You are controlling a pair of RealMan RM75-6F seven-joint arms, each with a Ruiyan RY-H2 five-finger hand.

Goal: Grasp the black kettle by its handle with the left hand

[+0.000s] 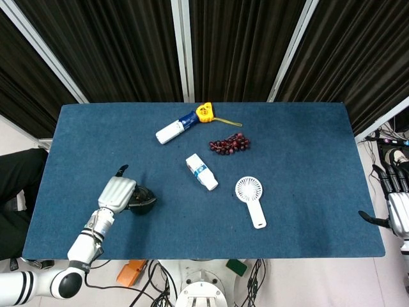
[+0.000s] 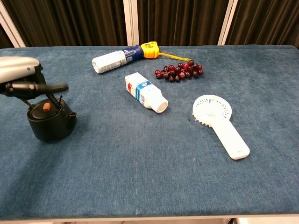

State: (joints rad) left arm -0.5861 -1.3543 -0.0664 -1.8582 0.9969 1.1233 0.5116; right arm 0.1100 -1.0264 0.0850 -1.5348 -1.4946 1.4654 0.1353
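The table (image 1: 307,160) is covered in blue cloth. Well left of the carton (image 2: 145,92), near the table's front left corner, stands the kettle (image 2: 51,122), upright. The left hand (image 2: 18,74) is directly above it, fingers (image 2: 51,86) at the handle; whether they touch it I cannot tell. The right hand (image 1: 397,206) hangs off the table's right edge, fingers apart, holding nothing. Right of the carton lies a fan (image 2: 219,122); behind it, a bottle (image 2: 117,58) and grapes (image 2: 180,71).
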